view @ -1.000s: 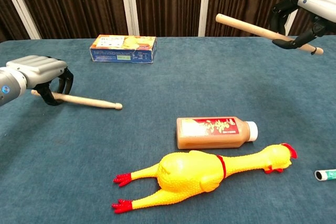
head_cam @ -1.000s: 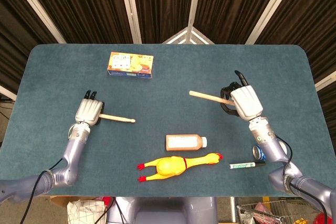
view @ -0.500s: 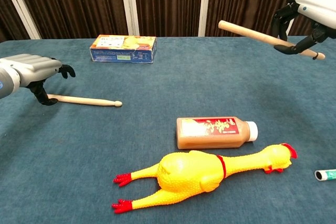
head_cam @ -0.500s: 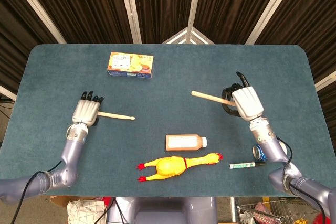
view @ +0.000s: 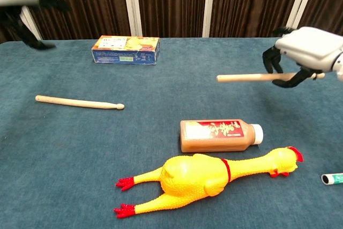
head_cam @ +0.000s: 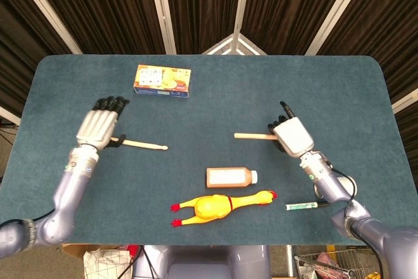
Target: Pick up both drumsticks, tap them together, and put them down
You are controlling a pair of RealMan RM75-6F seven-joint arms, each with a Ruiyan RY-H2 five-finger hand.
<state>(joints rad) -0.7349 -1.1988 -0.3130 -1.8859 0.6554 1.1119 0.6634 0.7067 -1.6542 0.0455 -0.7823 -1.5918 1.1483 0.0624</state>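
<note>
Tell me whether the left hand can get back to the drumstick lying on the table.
Probably yes. The left hand hangs open above the butt end of the lying drumstick, and nothing stands between them; the snack box sits well behind.

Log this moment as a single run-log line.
left hand: open, raised | left drumstick: on table | right hand: holds right drumstick, low | phase: putting down

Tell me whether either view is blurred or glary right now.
Head view: sharp and evenly lit, no glare on the table. Chest view: left hand smeared by motion blur at the top corner; right hand and its drumstick are crisp.
</note>
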